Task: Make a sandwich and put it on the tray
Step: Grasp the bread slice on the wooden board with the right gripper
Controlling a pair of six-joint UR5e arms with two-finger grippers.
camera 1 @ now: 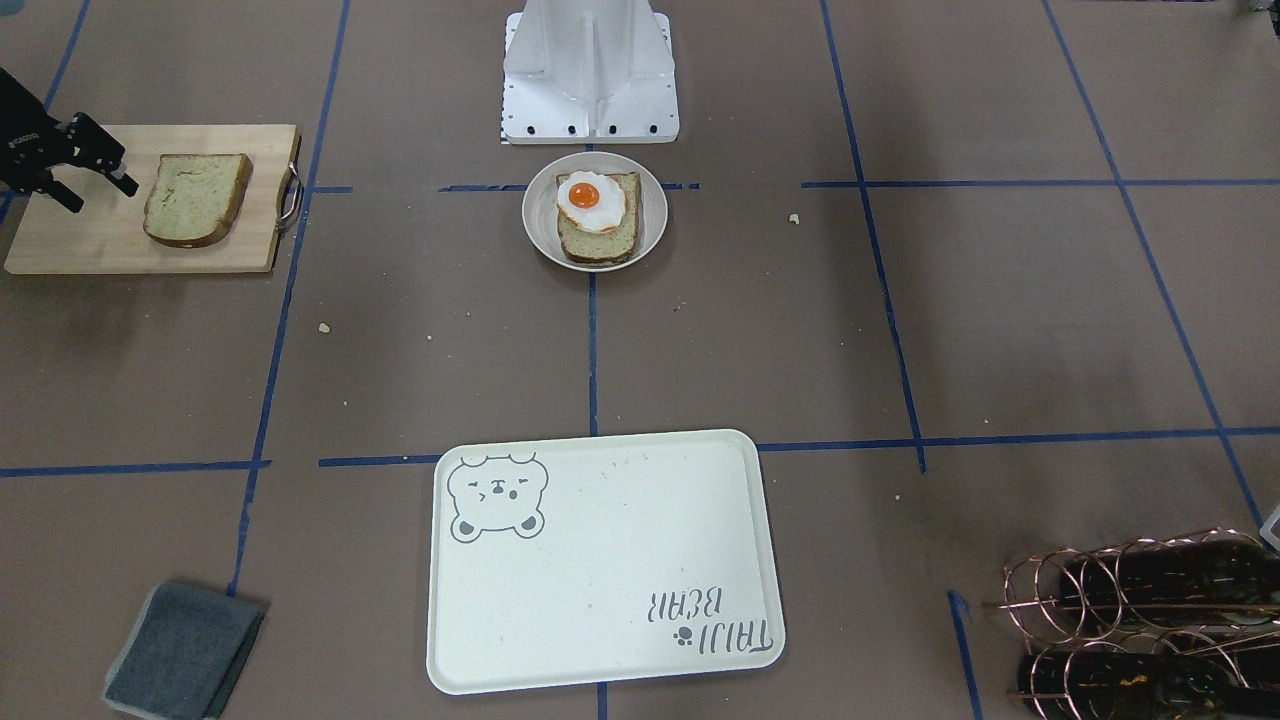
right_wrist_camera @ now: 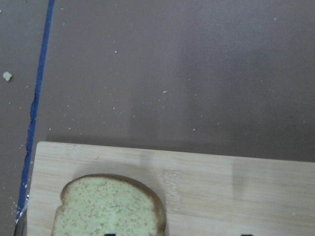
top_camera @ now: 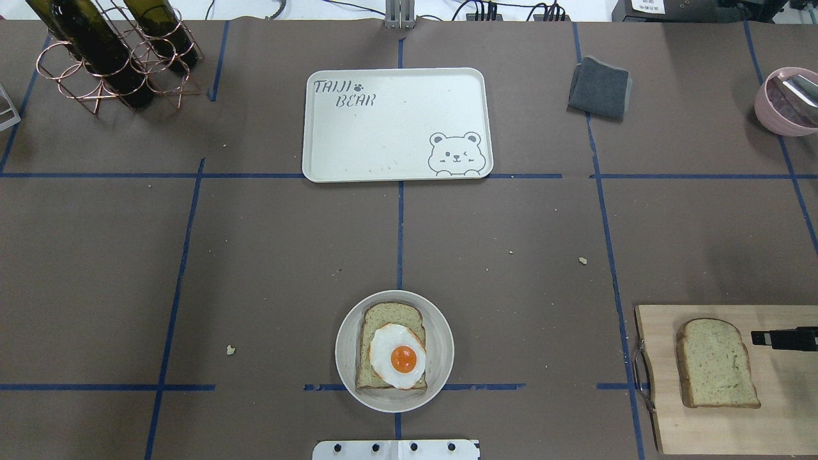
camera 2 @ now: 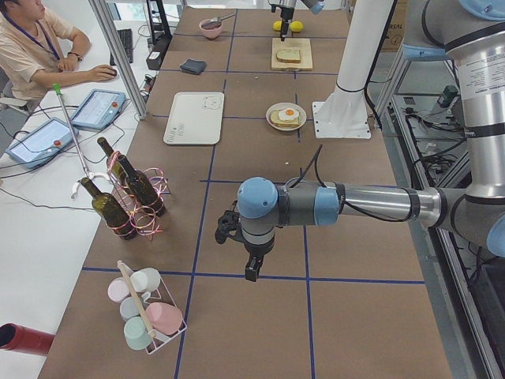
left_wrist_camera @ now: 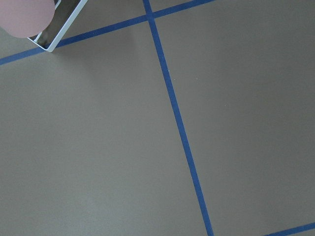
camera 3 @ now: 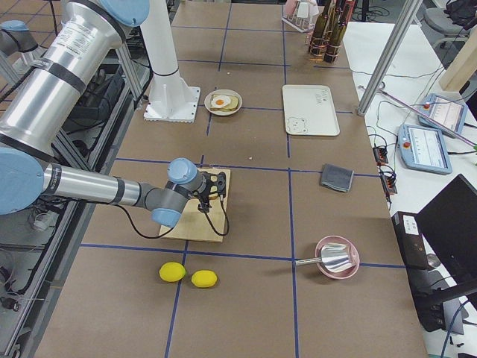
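One bread slice [camera 1: 195, 198] lies on a wooden cutting board [camera 1: 60, 240]; it also shows in the overhead view [top_camera: 716, 363] and the right wrist view [right_wrist_camera: 108, 209]. My right gripper [camera 1: 103, 197] is open and empty, low over the board just beside this slice, not touching it. The second slice [top_camera: 383, 319] lies in a small round dish [top_camera: 441, 351] with the fried egg [top_camera: 397, 355] on top. The cream bear tray [top_camera: 396, 124] holds nothing. My left gripper [camera 2: 249, 268] hangs over bare table far to the left; it is open.
A grey cloth [top_camera: 599, 87] lies beside the tray. A wire rack of wine bottles [top_camera: 108, 54] stands at the far left corner. A pink bowl [top_camera: 786, 102] sits at the far right. Two lemons [camera 3: 186, 274] lie beyond the board. The robot base [camera 1: 590, 70] stands behind the dish.
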